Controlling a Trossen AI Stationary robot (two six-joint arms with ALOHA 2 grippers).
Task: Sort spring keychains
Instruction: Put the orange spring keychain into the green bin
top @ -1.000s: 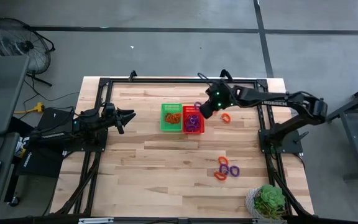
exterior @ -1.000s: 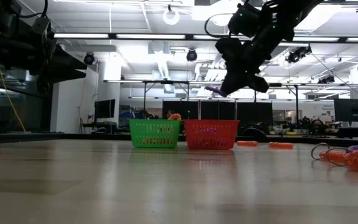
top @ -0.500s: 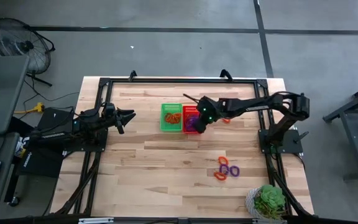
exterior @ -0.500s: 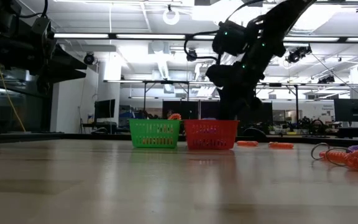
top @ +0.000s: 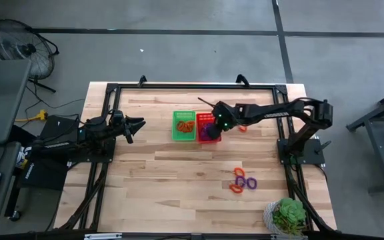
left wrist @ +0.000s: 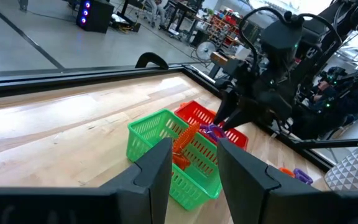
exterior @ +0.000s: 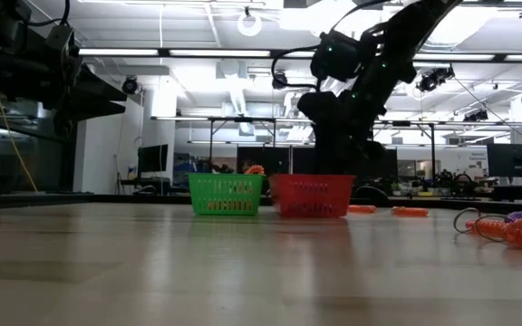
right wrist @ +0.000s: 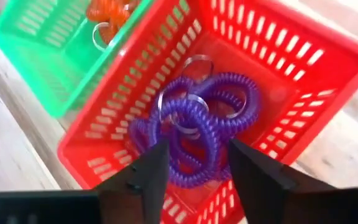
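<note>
Right gripper (right wrist: 194,171) over red basket (right wrist: 328,74), fingers apart, empty; purple keychains (right wrist: 197,127) inside. Green basket (top: 183,126) adjacent holds orange keychains (top: 186,125). Left gripper (left wrist: 193,171) parted, empty.

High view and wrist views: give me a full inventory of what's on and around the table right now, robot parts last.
Green basket: one, green mesh, table centre; orange keychains inside.
Red basket: one, red mesh, touching the green basket's right side; purple keychains inside.
Loose keychains near front right: small cluster, orange and purple, on the table.
Loose orange keychain: at least one, right of the red basket, partly hidden by the arm.
Potted plant: one, green, front right table corner.
Fan: one, dark, on the floor beyond the table's left side.
Left gripper: waiting at the table's left edge, pointing toward the baskets.
Right gripper: over the red basket, fingers apart, holding nothing.
</note>
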